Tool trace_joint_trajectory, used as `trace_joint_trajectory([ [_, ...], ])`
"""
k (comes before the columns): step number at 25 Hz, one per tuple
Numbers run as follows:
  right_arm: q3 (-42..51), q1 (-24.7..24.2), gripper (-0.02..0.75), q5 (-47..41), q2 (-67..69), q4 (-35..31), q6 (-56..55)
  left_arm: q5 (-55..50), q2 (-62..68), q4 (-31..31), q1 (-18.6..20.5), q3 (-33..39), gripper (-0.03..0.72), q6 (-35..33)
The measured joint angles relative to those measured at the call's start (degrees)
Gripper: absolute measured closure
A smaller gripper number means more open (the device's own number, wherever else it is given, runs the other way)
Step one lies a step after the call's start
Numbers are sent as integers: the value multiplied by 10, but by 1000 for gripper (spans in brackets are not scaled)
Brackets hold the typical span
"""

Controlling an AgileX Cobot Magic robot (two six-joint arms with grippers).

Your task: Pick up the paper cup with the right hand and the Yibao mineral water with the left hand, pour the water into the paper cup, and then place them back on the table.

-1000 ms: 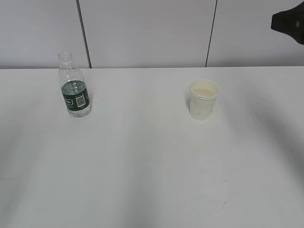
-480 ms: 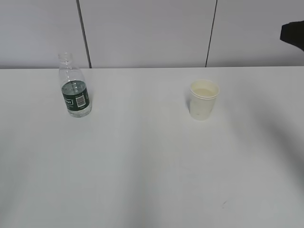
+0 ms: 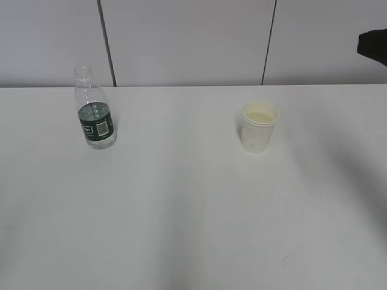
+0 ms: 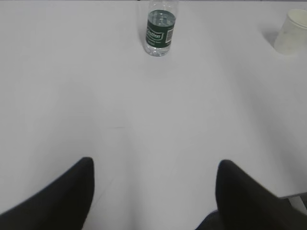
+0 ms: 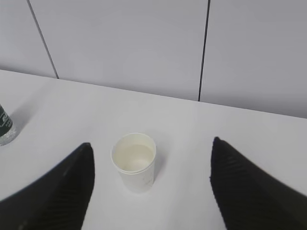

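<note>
White tabletop (image 3: pixel 181 211) carries the uncapped clear plastic bottle with its dark green label (image 3: pixel 94 115) far left and the cream paper cup (image 3: pixel 259 126) right of centre, well apart, both upright. We judge both open-jawed grippers, left (image 4: pixel 153 191) and right (image 5: pixel 151 187), should descend centred on their targets. Since a second ago the right arm (image 3: pixel 372 47) has drawn toward the frame edge.

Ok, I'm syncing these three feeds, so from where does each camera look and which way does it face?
Exterior: slanting down across the table toward the wall; the bottle on the left, the paper cup on the right, an arm's tip at the edge.
Left wrist: above the table's near part, facing the bottle; left gripper open.
Right wrist: facing the wall, down at the paper cup; right gripper open.
All three show the bottle and the cup.
</note>
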State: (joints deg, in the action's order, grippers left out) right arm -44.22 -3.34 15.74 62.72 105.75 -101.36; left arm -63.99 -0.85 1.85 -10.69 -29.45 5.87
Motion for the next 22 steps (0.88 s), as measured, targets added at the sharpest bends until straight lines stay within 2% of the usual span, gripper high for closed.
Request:
trace_joint_trajectory([
  [3,0,0,152,0,0,0,0,1,-2,-18,0,0,204,-27],
  [10,0,0,152,-1,0,0,0,1,-2,-26,2,0,206,-35],
  [17,0,0,152,-3,0,0,0,2,-2,-45,87,0,219,-35],
  [22,0,0,152,-10,0,0,-1,2,-2,-48,99,0,219,-35],
])
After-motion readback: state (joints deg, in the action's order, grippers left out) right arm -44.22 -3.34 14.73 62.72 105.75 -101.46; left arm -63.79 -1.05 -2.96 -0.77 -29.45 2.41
